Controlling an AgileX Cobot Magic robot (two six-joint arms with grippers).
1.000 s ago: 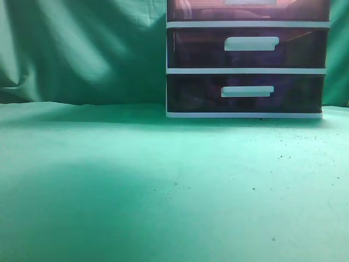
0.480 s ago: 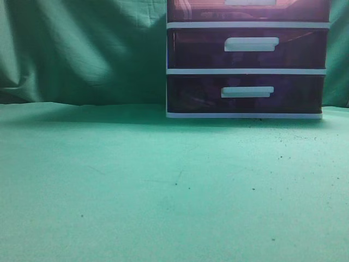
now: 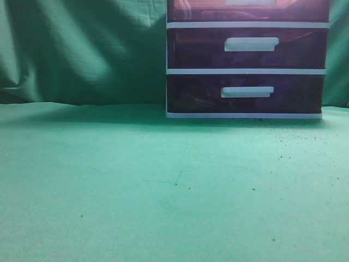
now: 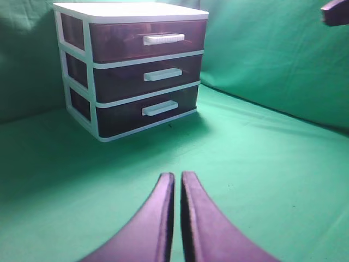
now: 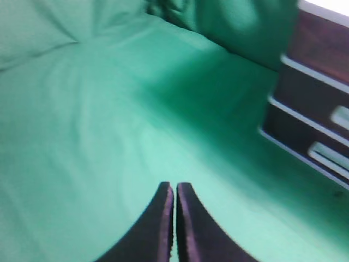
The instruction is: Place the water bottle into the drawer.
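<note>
The white-framed drawer unit stands at the back of the green table. Its topmost drawer [image 4: 147, 38], dark purple-brown with a white bar handle, is closed; only its lower edge shows in the exterior view [image 3: 248, 8]. No water bottle is in view. My left gripper [image 4: 177, 176] is shut and empty, held above the cloth well in front of the unit. My right gripper [image 5: 175, 185] is shut and empty over bare cloth, with the unit [image 5: 322, 98] at its right. Neither gripper shows in the exterior view.
Two like drawers [image 3: 248, 48] [image 3: 245, 94] sit closed below the top one. Green cloth [image 3: 136, 180] covers the table and hangs as a backdrop [image 3: 82, 49]. A dark part of the other arm [image 4: 335, 11] shows at the top right of the left wrist view.
A dark shadow that lay over the left front of the cloth one second ago has gone. The drawer unit has not moved.
</note>
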